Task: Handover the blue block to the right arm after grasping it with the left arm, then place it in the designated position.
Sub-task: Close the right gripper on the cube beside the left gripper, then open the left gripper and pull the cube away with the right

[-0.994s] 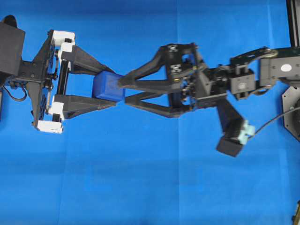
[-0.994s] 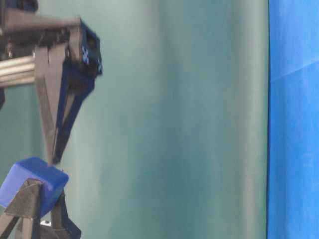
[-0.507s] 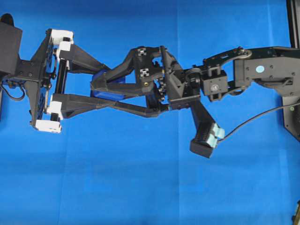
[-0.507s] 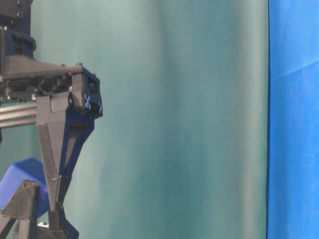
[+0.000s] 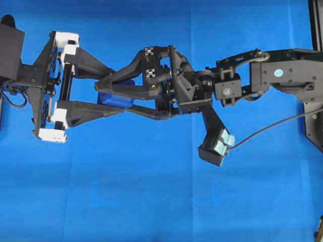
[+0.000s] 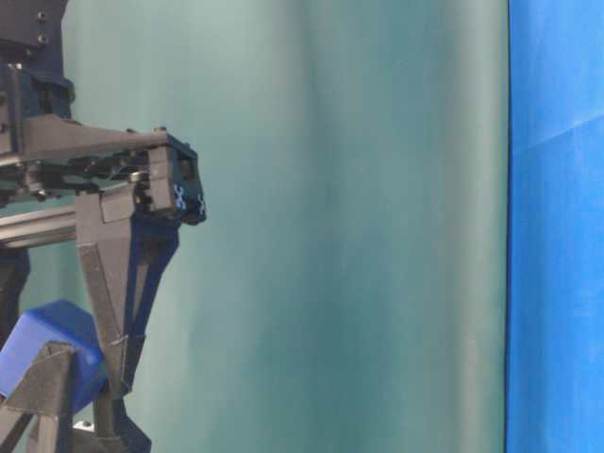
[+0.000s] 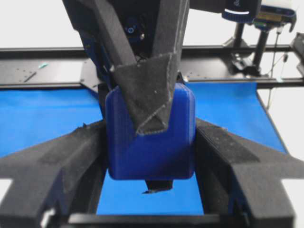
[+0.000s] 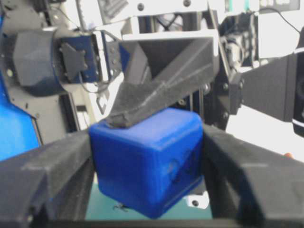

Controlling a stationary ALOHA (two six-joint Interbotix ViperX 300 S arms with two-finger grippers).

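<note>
1. Now sitting high above the blue cloth (image 5: pixel 151 201), between both grippers at once: the blue block (image 5: pixel 115 99), mostly hidden from overhead by black fingers, unchanged in place since a second ago.
2. Being pinched on its two sides by the left gripper (image 5: pixel 112 91), jaws part-way apart at the block's width, pads pressed flat against the block (image 7: pixel 151 142) in the left wrist view; holding exactly as in the earlier frames.
3. Being enclosed from the other direction by the right gripper (image 5: pixel 103 96), turned crosswise to the left one; a second ago merely touching the block's near face with its tips, half a second ago already sliding past it, now reaching further toward the left gripper's white pieces.
4. Closing in: right jaws narrower than in the earlier overhead frames, fingers (image 8: pixel 52 161) lying against the block (image 8: pixel 149 159) on both sides in the right wrist view, one left finger resting across the top face.
5. Showing a faint embossed mark on the block's face toward the right wrist camera.
6. Standing lower at table level too: the right gripper's finger (image 6: pixel 118 293) overlapping the block (image 6: pixel 52 354), where a second ago only its tip was meeting the top corner.
7. Hanging further left than before overhead: the right arm's wrist camera (image 5: pixel 216 147) with its cable.
</note>
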